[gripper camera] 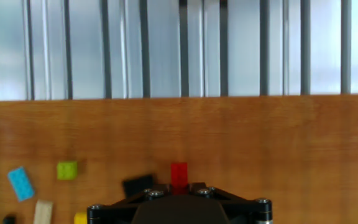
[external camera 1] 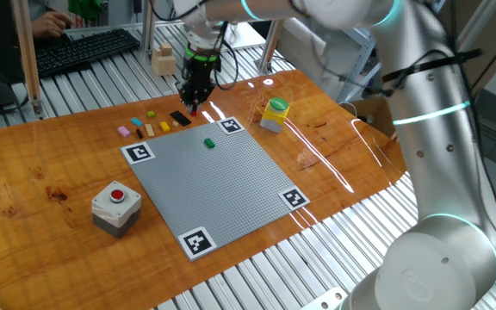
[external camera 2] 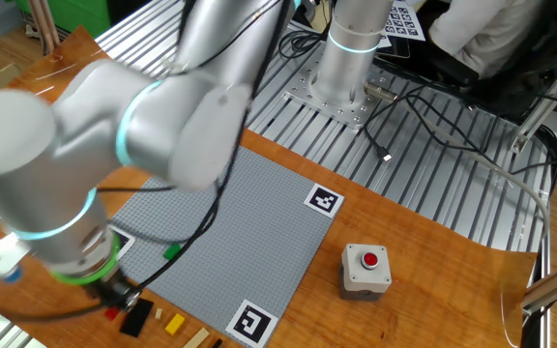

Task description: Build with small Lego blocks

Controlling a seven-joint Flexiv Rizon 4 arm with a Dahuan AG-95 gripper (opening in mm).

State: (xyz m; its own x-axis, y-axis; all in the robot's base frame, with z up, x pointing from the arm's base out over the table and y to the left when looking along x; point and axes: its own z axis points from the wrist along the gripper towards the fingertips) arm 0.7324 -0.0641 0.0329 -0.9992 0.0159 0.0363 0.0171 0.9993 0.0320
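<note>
1. Nearest the lens in the hand view I see the black gripper housing along the bottom edge. The fingertips are out of sight there, and no view shows the gap, so I cannot tell whether it is wide or narrow.
2. Directly beyond the housing, at 12 o'clock, is the red brick. Its long axis runs 12 to 6, pointing straight away from the tool. Whether the fingers touch it I cannot tell.
3. Just beside it, at 9 o'clock, lies the black brick, tilted slightly.
4. Farther toward 9 o'clock I see the green-yellow brick, the blue brick and the tan brick.
5. In one fixed view the gripper hangs low by the red brick, at the 12 o'clock edge of the grey baseplate.
6. A green brick already sits on the plate, toward 6 o'clock from the tool.
7. Judgement: whether the red brick is held in the gripper I cannot tell; the neighbouring black brick leaves little side clearance.
</note>
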